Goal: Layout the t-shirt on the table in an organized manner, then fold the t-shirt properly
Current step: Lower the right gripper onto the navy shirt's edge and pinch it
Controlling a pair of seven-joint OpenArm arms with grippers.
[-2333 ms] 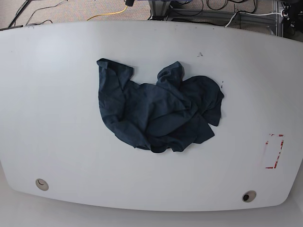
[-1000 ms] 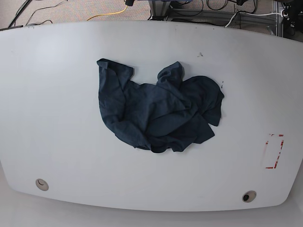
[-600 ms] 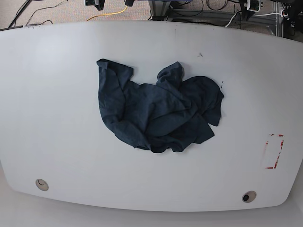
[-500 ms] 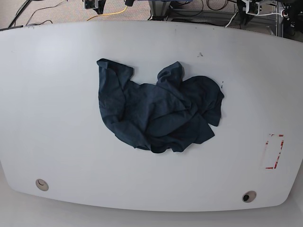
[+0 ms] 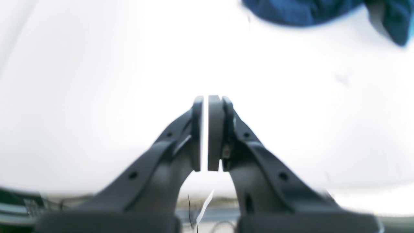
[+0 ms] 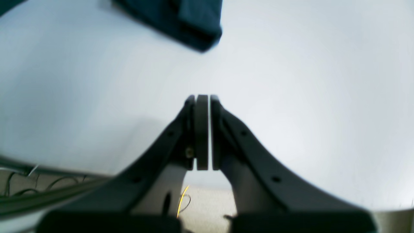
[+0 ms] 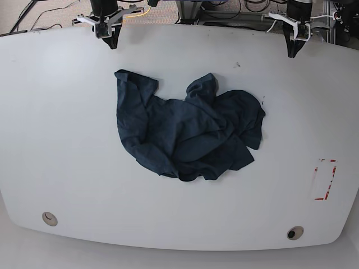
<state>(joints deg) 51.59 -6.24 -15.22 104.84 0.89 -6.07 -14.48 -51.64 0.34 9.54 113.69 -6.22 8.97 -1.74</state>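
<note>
The right gripper [image 7: 113, 45] hangs at the far edge of the table [image 7: 56, 140], on the left side of the base view, with its jaws pressed together and nothing between them. Its wrist view shows the same: the two pads [image 6: 202, 129] meet face to face over bare white tabletop [image 6: 307, 97], and a corner of the t-shirt [image 6: 181, 19] lies ahead of them, well apart from the fingertips.

Toward the middle of the table lies the t-shirt [image 7: 185, 131], a dark crumpled heap with folds piled over one another, not spread flat.

Further right, the left gripper [image 7: 291, 52] also hangs over the far edge, jaws closed and holding nothing. From its wrist camera the pads [image 5: 215, 129] stand almost touching, with only a thin sliver of light between, and the cloth [image 5: 307, 11] shows blurred at the top of the frame.

Near the right front edge is a red dashed rectangle [image 7: 324, 179], and two grommet holes [image 7: 50, 218] [image 7: 294, 232] sit along the near edge.
</note>
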